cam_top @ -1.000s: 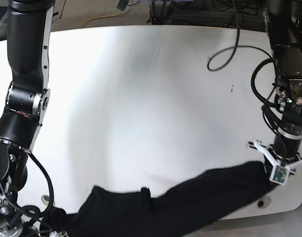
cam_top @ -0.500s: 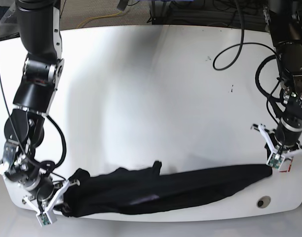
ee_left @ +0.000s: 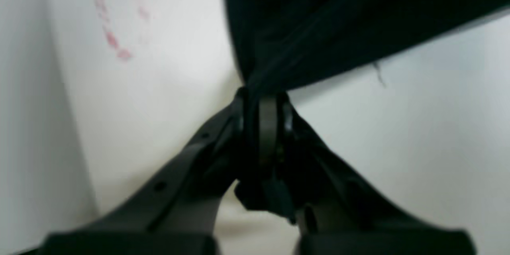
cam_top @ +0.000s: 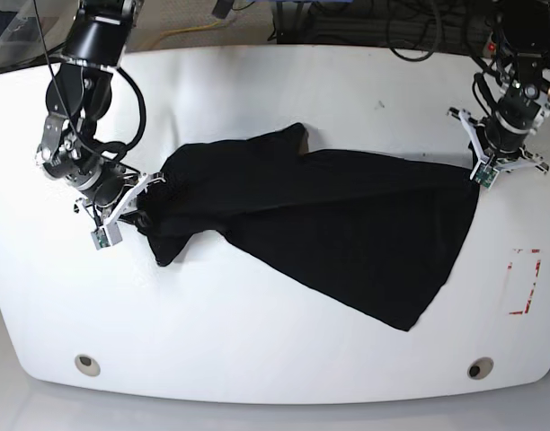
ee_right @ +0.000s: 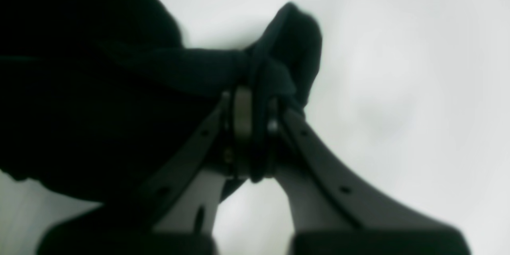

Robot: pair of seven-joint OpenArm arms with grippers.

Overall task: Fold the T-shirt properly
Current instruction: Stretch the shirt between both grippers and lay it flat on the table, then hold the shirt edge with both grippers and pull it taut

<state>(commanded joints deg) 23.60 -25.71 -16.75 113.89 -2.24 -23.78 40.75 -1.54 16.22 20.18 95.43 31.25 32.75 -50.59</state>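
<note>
The T-shirt point(cam_top: 347, 224) is stretched across the middle of the white table point(cam_top: 257, 341), held at two ends. The right gripper point(cam_top: 142, 190) has its two fingers pinching a bunched bit of black cloth. The left gripper point(cam_top: 480, 162) does the same at the other end, with its fingers pressed tight on a corner of the cloth.

The job right now looks like spreading the shirt out flat so it can be folded. To do it well, both arms should pull apart gently and evenly, then lay the shirt down so no part is twisted. One big flap hangs down toward the near side of the table, and the cloth near the right gripper is scrunched, so that side needs the most smoothing.

The shirt is soft and floppy. It is plain black and makes loose folds and creases. The table is smooth, hard and white, with rounded corners and a small round hole point(cam_top: 475, 368) near each front corner. A red marked box point(cam_top: 523, 281) sits near the edge by the left arm
</note>
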